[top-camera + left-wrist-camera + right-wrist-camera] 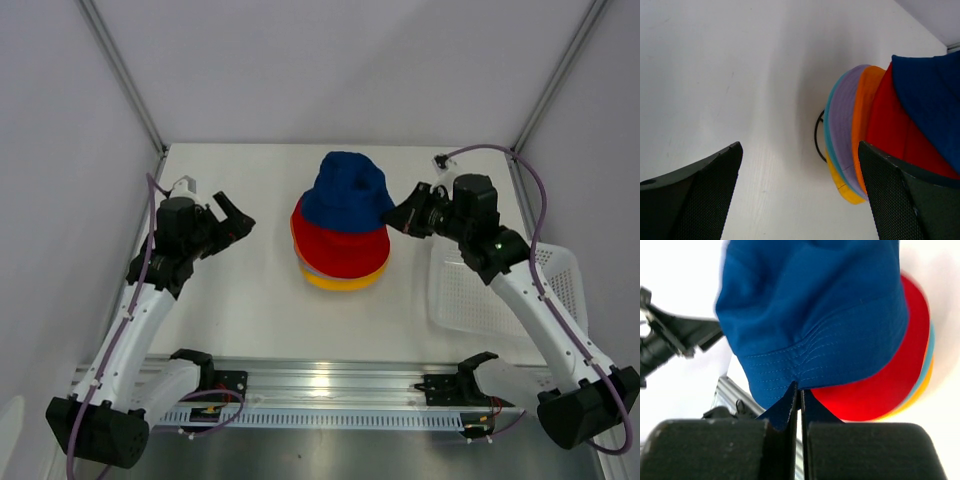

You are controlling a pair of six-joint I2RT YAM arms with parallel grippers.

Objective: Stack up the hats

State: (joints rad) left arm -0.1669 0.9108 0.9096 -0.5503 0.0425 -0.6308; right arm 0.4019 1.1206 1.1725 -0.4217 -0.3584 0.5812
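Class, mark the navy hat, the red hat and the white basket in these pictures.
navy hat (345, 185): top view, on its crown.
red hat (342, 250): top view, on its brim.
white basket (480, 300): top view, on its bare mesh floor.

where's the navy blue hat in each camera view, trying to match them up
Top external: the navy blue hat is near the centre, slightly above the middle.
Left wrist: far right, upper half.
Right wrist: fills the upper middle, its brim pinched in the shut right gripper.
Shared landmark: the red hat directly beneath it.
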